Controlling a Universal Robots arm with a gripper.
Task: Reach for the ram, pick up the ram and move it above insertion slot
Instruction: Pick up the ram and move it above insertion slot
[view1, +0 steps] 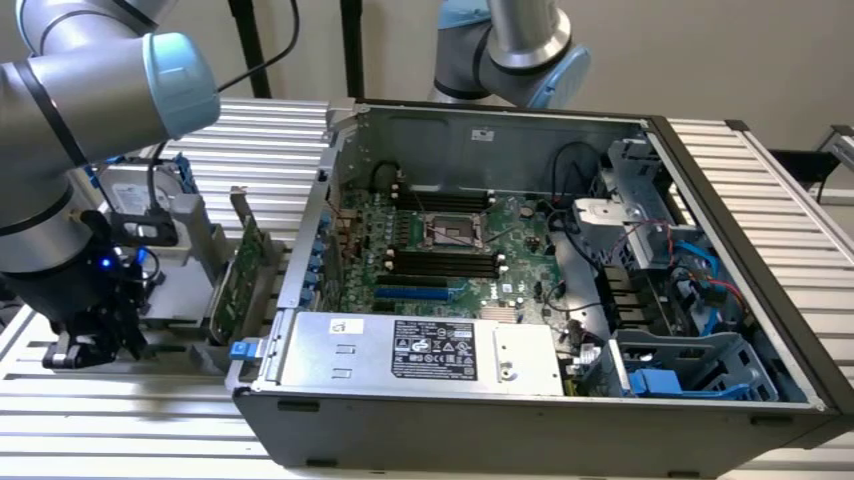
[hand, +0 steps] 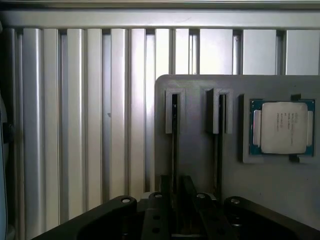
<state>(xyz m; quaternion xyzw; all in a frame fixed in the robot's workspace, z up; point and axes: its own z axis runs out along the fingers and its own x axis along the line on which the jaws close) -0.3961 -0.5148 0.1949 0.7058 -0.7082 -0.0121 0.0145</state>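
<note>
In the exterior view my gripper (view1: 94, 345) hangs low at the exterior view's left, outside the open computer case (view1: 747, 260), down by a grey holder (view1: 174, 305). In the wrist view the gripper (hand: 175, 200) sits right over the holder's (hand: 195, 165) nearer groove. A thin dark strip (hand: 174, 135) runs along that groove, likely the ram seen edge-on; its green face is hidden. A second groove (hand: 218, 140) lies beside it. The black memory slots (view1: 441, 265) lie on the motherboard inside the case, far from the gripper.
A larger green expansion card (view1: 243, 275) with a bracket stands between the holder and the case wall. A processor chip (hand: 282, 127) rests in the holder. A second arm (view1: 514, 50) rises behind the case. The table is ribbed metal (hand: 75, 125).
</note>
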